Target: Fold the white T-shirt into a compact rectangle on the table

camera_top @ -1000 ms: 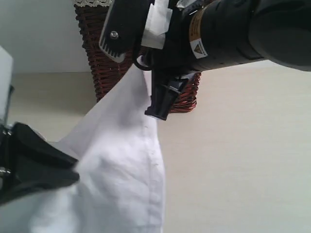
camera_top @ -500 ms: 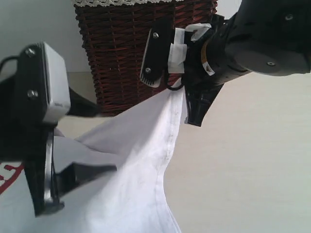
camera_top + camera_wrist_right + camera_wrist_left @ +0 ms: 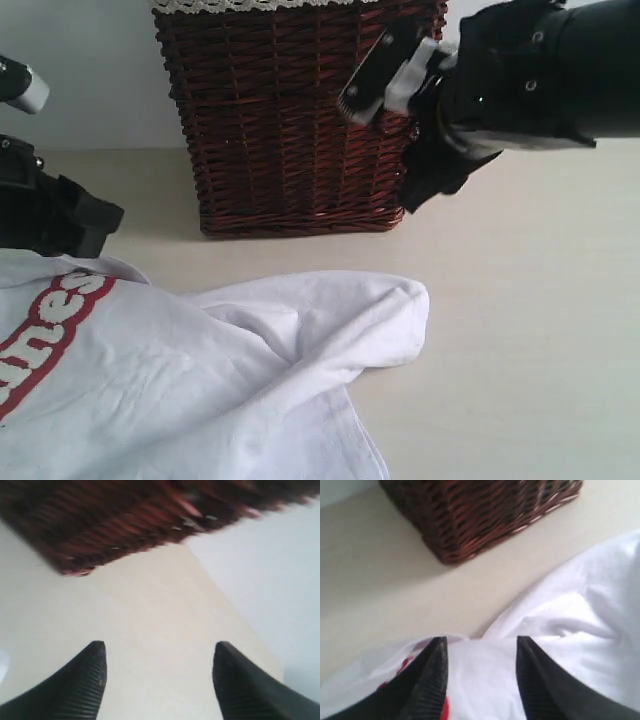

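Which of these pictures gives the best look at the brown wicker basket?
The exterior view: the basket shows most of its front, lace trim included. The left wrist view catches only a bottom corner; the right wrist view a blurred edge.

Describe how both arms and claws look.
Right arm: glossy black rounded casing, with a black plate bearing silver screws and a white bracket. Left arm: matte black, with a pale grey block. Left claw and right claw: two black tapering fingers each, ribbed inside.

Dark red-brown wicker basket (image 3: 290,120) — upright, lace-trimmed liner (image 3: 250,5) along its rim.
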Controlling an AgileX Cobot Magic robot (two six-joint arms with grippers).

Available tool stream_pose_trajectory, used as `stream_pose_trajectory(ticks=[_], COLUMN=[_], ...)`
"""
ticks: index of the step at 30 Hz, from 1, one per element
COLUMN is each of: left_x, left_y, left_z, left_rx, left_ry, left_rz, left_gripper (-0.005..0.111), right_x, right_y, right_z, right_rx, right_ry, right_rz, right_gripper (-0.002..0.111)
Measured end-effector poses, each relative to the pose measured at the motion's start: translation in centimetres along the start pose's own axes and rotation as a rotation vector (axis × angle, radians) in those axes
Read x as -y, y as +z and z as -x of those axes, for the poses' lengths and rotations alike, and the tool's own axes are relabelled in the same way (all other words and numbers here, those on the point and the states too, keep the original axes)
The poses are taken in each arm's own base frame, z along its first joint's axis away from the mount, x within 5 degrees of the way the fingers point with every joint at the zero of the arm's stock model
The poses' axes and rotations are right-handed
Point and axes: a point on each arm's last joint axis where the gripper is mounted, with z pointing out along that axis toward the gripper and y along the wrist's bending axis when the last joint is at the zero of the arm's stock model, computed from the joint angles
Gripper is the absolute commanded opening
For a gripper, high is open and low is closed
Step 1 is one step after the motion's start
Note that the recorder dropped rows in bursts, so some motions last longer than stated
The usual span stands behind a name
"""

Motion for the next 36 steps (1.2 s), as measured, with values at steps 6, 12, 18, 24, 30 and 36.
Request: stream_pose_trajectory(ticks=[6,12,18,24,30,36], left_x=[-2.5,-2.8,-2.9,-2.6,0.0,0.3], left_y=[2.0,3.4,4.5,6.1,7.6,10.1], left_z=[-1.3,-2.9,-3.5,-2.7,-1.6,-1.2], left_rx=[-0.234,-0.396,-0.432,-0.388,-0.369,-0.413], left_ry=[-0.013,0.173,0.228,0.187,0.233,0.224], left_rz=[0.144,0.119,0.094,0.039,-0.121,-0.178], left_gripper=[0.043,0.043,0.043,0.043,0.029,0.008], right_x=[1.4,-1.8,-5.5,-10.2,-14.9,-16.6], right_y=[-0.7,-2.4,-6.1,-6.2,-4.9,-2.0], right_z=[-0.3,-1.0,-0.9,-1.2,-2.3,-3.4], right_rx=[-0.067,-0.084,0.002,-0.085,-0.209,-0.318], right_ry=[0.167,-0.032,-0.206,-0.346,-0.48,-0.516], right_rz=[0.275,0.781,1.327,1.308,1.321,1.235], right_gripper=[0.037,0.037,0.024,0.0,0.0,0.0])
